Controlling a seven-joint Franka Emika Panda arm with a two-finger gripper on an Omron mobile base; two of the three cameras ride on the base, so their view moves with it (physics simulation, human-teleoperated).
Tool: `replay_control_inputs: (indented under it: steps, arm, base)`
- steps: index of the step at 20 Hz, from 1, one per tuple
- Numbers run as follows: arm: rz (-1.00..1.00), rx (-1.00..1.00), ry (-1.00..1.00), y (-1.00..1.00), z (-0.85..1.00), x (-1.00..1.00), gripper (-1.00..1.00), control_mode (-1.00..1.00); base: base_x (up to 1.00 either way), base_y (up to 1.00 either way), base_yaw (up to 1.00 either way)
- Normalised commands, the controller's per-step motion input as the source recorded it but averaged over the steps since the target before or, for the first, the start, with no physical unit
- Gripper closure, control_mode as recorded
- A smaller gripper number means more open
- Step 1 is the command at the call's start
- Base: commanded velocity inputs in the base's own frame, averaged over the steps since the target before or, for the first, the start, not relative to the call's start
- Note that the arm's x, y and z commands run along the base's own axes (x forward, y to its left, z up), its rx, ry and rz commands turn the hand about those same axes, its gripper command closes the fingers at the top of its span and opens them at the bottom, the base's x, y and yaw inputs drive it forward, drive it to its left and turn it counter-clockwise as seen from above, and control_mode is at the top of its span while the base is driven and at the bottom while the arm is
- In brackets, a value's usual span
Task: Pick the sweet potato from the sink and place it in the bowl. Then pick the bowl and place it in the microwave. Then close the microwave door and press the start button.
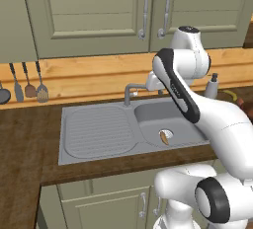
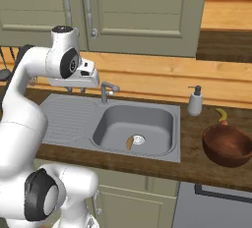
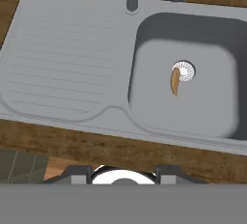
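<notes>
My hand [image 2: 76, 90] hangs high in front of the sink [image 3: 62, 68], short of the counter's front edge; whether its fingers stand apart or together I cannot tell; it grips nothing. The sweet potato [image 3: 175, 81] lies on the basin floor, touching the drain's left edge. The bowl [image 2: 228, 145] sits on the wooden counter [image 2: 197, 165] well right of the sink, with a soap dispenser [image 2: 195, 101] between them, toward the far wall.

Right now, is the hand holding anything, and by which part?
Nothing is held. The hand hangs in front of the counter, and the sweet potato lies untouched beside the drain in the sink.
</notes>
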Motion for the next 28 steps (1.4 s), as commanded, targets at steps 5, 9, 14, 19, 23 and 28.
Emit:
replay_control_inputs:
  steps: [5, 9, 14, 19, 23, 28]
  arm:
    - [-0.01, 0.00, -0.03, 0.00, -0.04, -0.19, -1.00, -1.00]
    - [-0.08, 0.00, -0.03, -0.06, -0.74, -0.21, -1.00, -1.00]
    - [-0.07, 0.06, 0.12, -0.47, -0.94, 0.01, -1.00, -1.00]
    - [-0.01, 0.04, 0.16, -0.58, -0.61, 0.28, -1.00, -1.00]
    - [0.00, 0.05, 0.00, -0.49, -0.30, 0.49, -1.00, -1.00]
    - [0.00, 0.00, 0.06, -0.25, -0.39, 0.52, -1.00, -1.00]
  base:
    - [0.00, 0.00, 0.00]
    - [0.00, 0.00, 0.00]
    - [0.00, 0.00, 0.00]
    - [0.00, 0.00, 0.00]
    - [0.00, 0.00, 0.00]
    - [0.00, 0.00, 0.00]
